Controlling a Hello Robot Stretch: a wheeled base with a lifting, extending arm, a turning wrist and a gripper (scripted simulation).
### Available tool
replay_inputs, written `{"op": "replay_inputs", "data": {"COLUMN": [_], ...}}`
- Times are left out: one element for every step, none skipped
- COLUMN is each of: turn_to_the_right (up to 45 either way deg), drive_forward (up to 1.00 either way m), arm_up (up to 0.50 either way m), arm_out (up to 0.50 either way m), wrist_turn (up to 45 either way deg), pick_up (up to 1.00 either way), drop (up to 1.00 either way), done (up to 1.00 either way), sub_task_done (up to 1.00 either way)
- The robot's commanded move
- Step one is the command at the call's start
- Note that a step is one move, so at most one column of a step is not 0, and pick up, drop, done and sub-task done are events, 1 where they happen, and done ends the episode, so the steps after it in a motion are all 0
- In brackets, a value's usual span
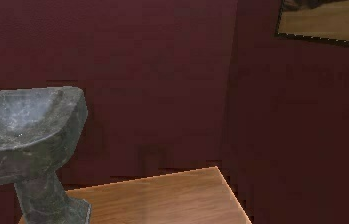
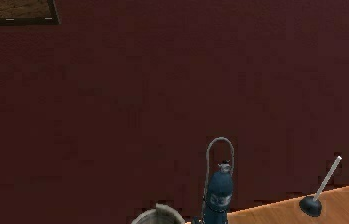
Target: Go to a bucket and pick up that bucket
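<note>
In the arm side view my gripper (image 2: 219, 148) rises from the bottom edge just right of the middle. It has a dark bluish body and two thin fingers that curve up against the maroon wall. Only bare wall lies behind its far end, so it holds nothing. A pale grey rounded rim (image 2: 157, 214) pokes up at the bottom edge, left of the gripper. Too little of the rim shows to name it.
A plunger (image 2: 317, 197) stands on the wooden floor (image 2: 312, 216) at the arm side view's right, by the wall. A grey stone pedestal sink (image 1: 27, 140) stands at the forward view's left, in a maroon corner. Framed pictures hang high up (image 1: 322, 20) (image 2: 17, 10).
</note>
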Motion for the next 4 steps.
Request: {"op": "replay_inputs", "data": {"turn_to_the_right": [0.0,0.0,0.0,0.0], "drive_forward": [0.0,0.0,0.0,0.0], "arm_up": [0.0,0.0,0.0,-0.3], "arm_out": [0.0,0.0,0.0,0.0], "wrist_turn": [45.0,45.0,30.0,0.0], "pick_up": [0.0,0.0,0.0,0.0], "drop": [0.0,0.0,0.0,0.0], "done": [0.0,0.0,0.0,0.0], "sub_task_done": [0.0,0.0,0.0,0.0]}}
